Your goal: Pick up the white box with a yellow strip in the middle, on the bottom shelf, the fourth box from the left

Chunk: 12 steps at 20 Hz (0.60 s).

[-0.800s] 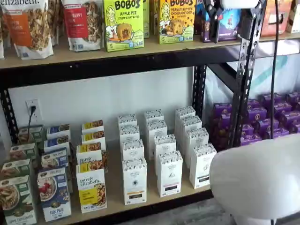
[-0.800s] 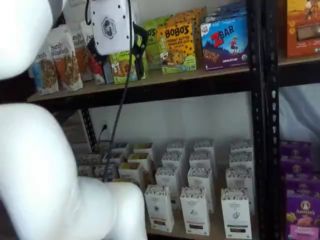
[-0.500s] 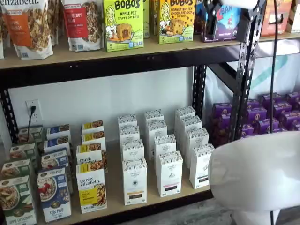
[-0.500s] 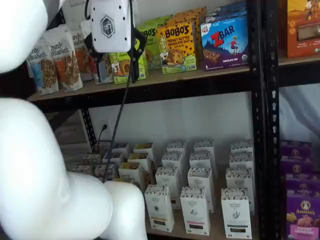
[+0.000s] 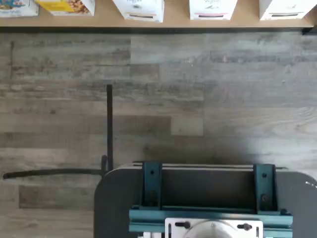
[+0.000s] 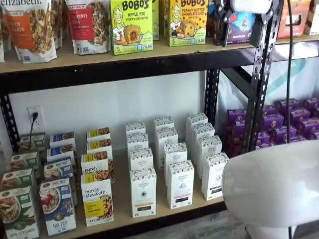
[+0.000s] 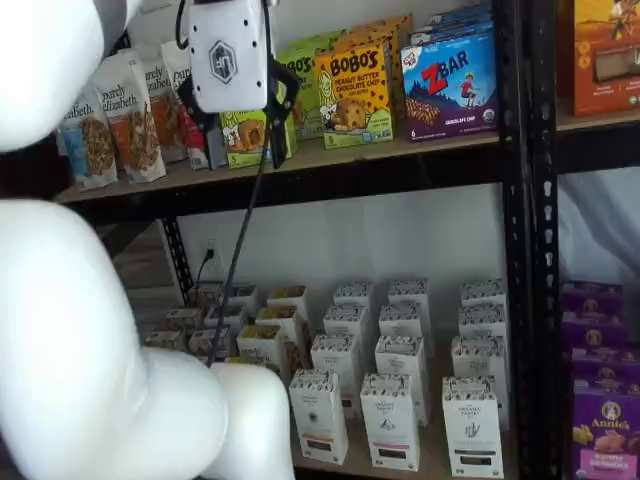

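The white box [image 6: 143, 191] with a yellowish-tan strip stands at the front of its row on the bottom shelf [image 6: 119, 211], upright. It also shows in a shelf view [image 7: 320, 415], and its lower edge shows in the wrist view [image 5: 139, 7]. My gripper [image 7: 232, 125] hangs high up, level with the upper shelf and far above the white box. Its white body and two black fingers show a plain gap, with nothing held. It also shows in a shelf view [image 6: 239, 22] at the top edge.
Like white cartons with a black strip [image 6: 180, 184] stand to the right of the white box, and a "purely elizabeth" box [image 6: 97, 201] to its left. A black upright [image 6: 259, 74], purple boxes [image 6: 289, 124], my arm's white link [image 6: 274, 184] and a hanging cable [image 7: 240, 230] are near. The wrist view shows grey floor planks [image 5: 198, 99] and the dark mount [image 5: 208, 198].
The gripper has shifted only slightly at upper-shelf height. The arm's white link has moved a little. No box has moved.
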Tool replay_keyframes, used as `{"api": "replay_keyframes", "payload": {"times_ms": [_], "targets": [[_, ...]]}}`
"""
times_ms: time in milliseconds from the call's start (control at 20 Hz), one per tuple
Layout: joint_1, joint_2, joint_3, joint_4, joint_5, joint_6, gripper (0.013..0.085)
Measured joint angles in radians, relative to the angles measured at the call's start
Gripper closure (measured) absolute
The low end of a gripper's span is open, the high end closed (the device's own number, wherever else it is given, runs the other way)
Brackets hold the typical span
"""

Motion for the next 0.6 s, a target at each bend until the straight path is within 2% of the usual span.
{"api": "replay_keyframes", "payload": {"times_ms": [100,450,600], "targets": [[0.012,-0.003,0.018,-0.012,-0.026,0.005,0.0130],[0.094,-0.001,0.094,-0.083,-0.117,0.058,0.0130],[0.123,-0.002,0.136,-0.092,-0.162,0.084,0.0130]]}}
